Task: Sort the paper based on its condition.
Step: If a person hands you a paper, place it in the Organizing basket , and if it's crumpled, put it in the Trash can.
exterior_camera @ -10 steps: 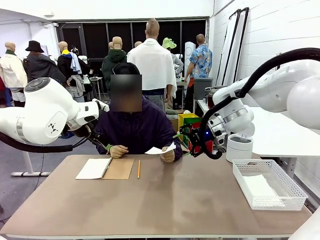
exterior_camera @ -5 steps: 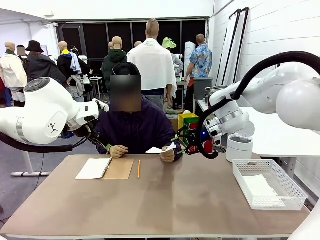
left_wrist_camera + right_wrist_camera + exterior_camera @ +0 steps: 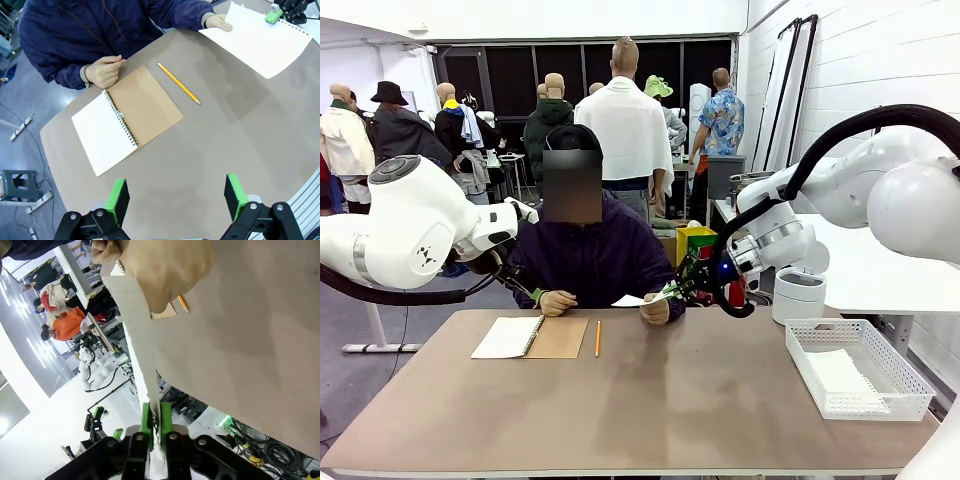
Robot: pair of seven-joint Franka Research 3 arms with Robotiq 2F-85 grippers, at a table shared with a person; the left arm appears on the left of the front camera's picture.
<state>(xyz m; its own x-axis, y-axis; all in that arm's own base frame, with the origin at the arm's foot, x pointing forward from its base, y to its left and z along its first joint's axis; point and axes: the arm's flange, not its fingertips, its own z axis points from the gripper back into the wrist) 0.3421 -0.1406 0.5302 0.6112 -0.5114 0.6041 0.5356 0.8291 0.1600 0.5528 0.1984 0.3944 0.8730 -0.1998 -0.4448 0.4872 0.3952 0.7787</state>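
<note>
The person's hand holds a flat white sheet of paper above the table's far edge. My right gripper has reached it from the right and is shut on its edge. In the right wrist view the green pads pinch the paper edge-on, below the person's hand. From high over the table, the left wrist view takes in the same paper with the right gripper on its far corner. My left gripper is open and holds nothing.
An open spiral notebook with a brown cover lies at the table's far left, a yellow pencil beside it. A white mesh basket holding white sheets stands at the right. The person's other hand rests by the notebook.
My right gripper has moved left to the held sheet and gone from open to shut on its edge. The left arm has not moved.
</note>
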